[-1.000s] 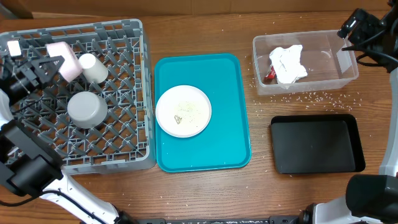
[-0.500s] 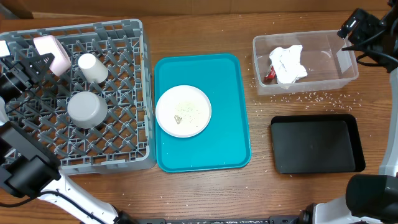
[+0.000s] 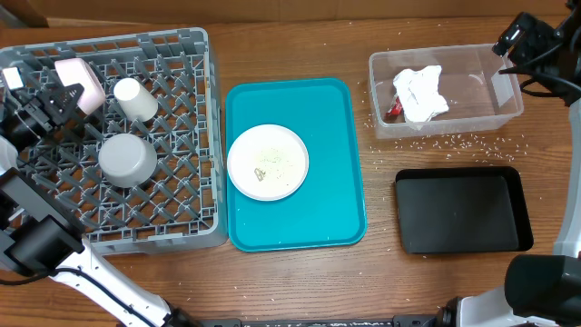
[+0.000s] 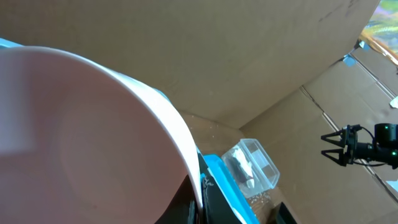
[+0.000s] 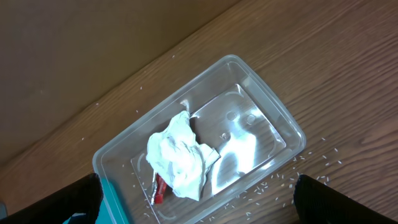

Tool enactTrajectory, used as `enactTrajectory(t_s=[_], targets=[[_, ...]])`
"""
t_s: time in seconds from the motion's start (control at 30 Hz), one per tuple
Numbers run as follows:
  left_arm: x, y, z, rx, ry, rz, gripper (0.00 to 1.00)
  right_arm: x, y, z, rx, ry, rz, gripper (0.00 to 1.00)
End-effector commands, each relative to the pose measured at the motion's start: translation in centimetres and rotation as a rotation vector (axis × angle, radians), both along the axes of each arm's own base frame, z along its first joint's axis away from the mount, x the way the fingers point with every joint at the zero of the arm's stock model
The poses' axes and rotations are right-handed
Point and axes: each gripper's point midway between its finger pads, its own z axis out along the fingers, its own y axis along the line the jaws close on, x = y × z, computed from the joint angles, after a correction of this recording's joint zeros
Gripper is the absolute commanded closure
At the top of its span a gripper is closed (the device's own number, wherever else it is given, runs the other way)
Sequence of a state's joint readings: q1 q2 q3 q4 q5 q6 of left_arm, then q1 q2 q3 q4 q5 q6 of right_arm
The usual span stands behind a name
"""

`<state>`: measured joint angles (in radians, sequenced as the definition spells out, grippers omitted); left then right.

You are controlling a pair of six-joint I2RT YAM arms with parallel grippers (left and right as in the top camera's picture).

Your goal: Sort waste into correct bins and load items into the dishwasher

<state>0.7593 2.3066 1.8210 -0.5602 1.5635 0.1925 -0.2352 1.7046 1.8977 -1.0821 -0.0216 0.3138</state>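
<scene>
Crumpled napkin (image 3: 422,91) and red wrapper (image 3: 392,112) lie in the clear tub (image 3: 477,80); grey bowl (image 3: 126,159) and cup (image 3: 136,98) sit in the rack (image 3: 177,204).

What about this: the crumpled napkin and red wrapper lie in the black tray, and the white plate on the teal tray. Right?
No: the overhead view shows the crumpled napkin and red wrapper in the clear plastic tub, not the black tray. The white plate is on the teal tray.

We count one dish rack (image 3: 177,195), one teal tray (image 3: 327,118), one clear tub (image 3: 474,91), one black tray (image 3: 463,213), one plate (image 3: 268,162), one cup (image 3: 136,98), one grey bowl (image 3: 125,159), one pink bowl (image 3: 80,80), one napkin (image 3: 423,93), one wrapper (image 3: 392,111), and loose grains (image 3: 463,141) beyond counting.
</scene>
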Motion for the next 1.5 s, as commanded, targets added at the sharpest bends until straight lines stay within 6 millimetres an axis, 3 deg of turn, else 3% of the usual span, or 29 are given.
enactTrajectory(t_s=[0.0,0.6,1.0,1.17,1.3,1.47], targets=[[0.4,-0.1,-0.3,-0.039,0.021,-0.017,0.96,0.0,-0.1,1.4,-0.010,-0.036,-0.008,0.00],[2.2,-2.0,0.5,-0.073,0.063,-0.071,0.96,0.0,-0.1,1.4,-0.010,-0.036,-0.008,0.00],[0.9,1.9,-0.4,-0.123,0.160,0.040,0.96,0.0,-0.1,1.4,-0.010,-0.036,-0.008,0.00],[0.8,2.5,-1.1,-0.129,0.208,0.077,0.96,0.0,-0.1,1.4,-0.010,-0.036,-0.008,0.00],[0.7,2.6,-1.8,-0.146,0.259,0.100,0.76,-0.1,-0.1,1.4,-0.010,-0.035,-0.008,0.00],[0.0,3.8,-1.8,-0.203,0.310,0.130,0.79,0.0,-0.1,1.4,-0.010,-0.036,-0.008,0.00]])
